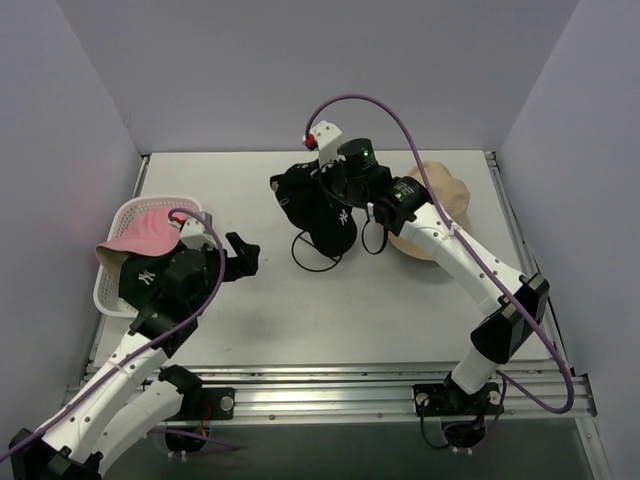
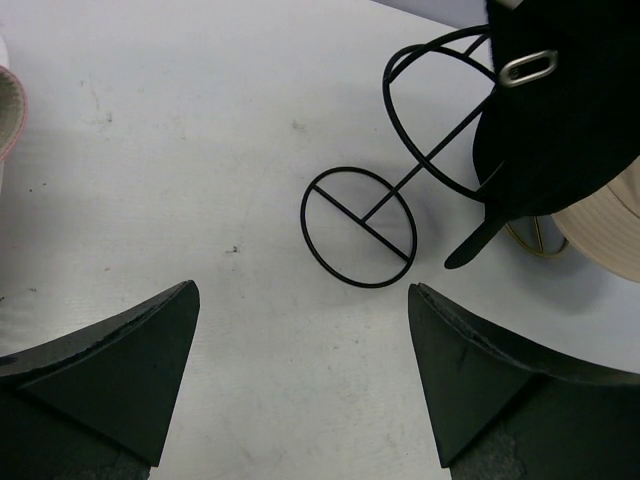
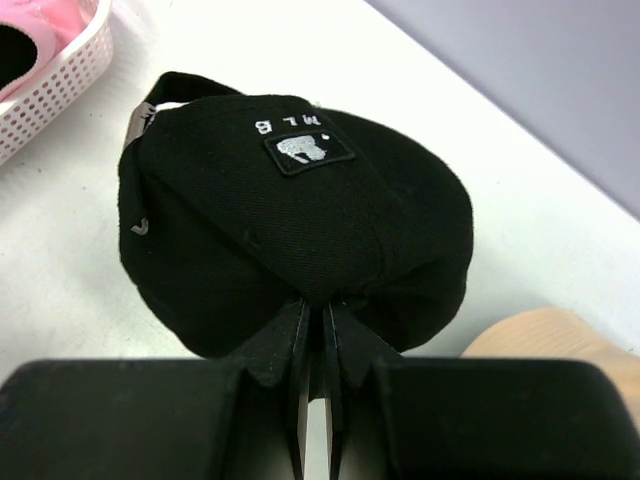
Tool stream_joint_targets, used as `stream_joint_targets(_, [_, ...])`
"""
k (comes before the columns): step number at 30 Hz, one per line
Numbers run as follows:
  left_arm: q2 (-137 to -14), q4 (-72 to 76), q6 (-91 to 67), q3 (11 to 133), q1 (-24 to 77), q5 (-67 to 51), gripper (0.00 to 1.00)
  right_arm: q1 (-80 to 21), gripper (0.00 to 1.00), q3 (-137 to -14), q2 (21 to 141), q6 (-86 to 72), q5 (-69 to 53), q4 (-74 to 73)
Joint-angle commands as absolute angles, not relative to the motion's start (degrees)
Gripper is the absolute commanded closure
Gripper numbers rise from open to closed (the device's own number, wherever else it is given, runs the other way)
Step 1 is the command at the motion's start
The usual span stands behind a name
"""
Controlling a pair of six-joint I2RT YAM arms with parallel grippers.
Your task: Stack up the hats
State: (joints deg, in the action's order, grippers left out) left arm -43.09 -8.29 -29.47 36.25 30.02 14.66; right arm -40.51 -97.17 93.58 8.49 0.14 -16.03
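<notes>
My right gripper (image 1: 338, 200) (image 3: 322, 305) is shut on the crown fabric of a black baseball cap (image 1: 312, 205) (image 3: 300, 215) with a white logo patch. The cap hangs in the air beside the globe of a thin wire frame (image 1: 318, 258) (image 2: 360, 228) mid-table; it also shows in the left wrist view (image 2: 565, 110). A beige bucket hat (image 1: 448, 195) (image 2: 605, 235) (image 3: 545, 335) lies to the right, behind the right arm. A pink bucket hat (image 1: 140, 232) (image 3: 35, 25) and another black cap (image 1: 142, 276) lie in the basket. My left gripper (image 1: 244, 256) (image 2: 303, 292) is open and empty, left of the frame.
A white perforated basket (image 1: 125, 212) (image 3: 50, 95) stands at the table's left edge, under my left arm. The wire frame's base ring rests on the table in front of my left gripper. Grey walls close in the left, back and right.
</notes>
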Motion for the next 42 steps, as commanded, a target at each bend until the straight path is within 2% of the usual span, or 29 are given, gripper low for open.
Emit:
stream_joint_targets(1, [-40.70, -4.14, -28.12, 36.57, 30.41, 16.08, 0.06, -40.87, 1.00, -100.11, 94.39, 6.17, -0.88, -17.14])
stream_joint_targets(5, [-39.29, -4.74, -27.95, 36.30, 30.50, 16.35, 0.06, -42.18, 1.00, -100.02, 96.14, -2.08, 2.72, -16.00])
stream_joint_targets(8, [-38.59, -5.27, -28.04, 36.39, 30.50, 17.22, 0.06, -44.20, 1.00, -102.39, 97.99, -1.41, 3.69, -18.10])
stream_joint_targets(16, [-37.18, -5.80, -27.69, 35.95, 31.02, 18.63, 0.06, -47.20, 1.00, -106.52, 103.01, 11.32, 6.41, -23.29])
stream_joint_targets(26, [-37.70, -5.54, -27.51, 36.03, 31.20, 18.46, 0.06, -46.06, 0.99, -105.99, 99.05, 23.55, 5.72, -21.79])
stream_joint_targets(30, [-37.79, -5.71, -27.51, 36.04, 31.20, 18.72, 0.06, -44.22, 0.91, -110.64, 101.68, 25.49, 2.29, -26.01])
stream_joint_targets(34, [-37.62, -5.63, -27.42, 35.95, 31.29, 18.72, 0.06, -43.33, 0.84, -113.12, 103.98, 26.72, 5.18, -27.69])
stream_joint_targets(38, [-37.71, -5.01, -27.42, 35.86, 31.29, 18.02, 0.06, -43.15, 0.63, -106.27, 98.89, 24.79, 3.87, -21.20])
stream_joint_targets(42, [-38.49, -3.96, -27.60, 35.51, 31.29, 17.23, 0.06, -43.24, 0.61, -104.06, 96.77, 23.65, 2.72, -20.65])
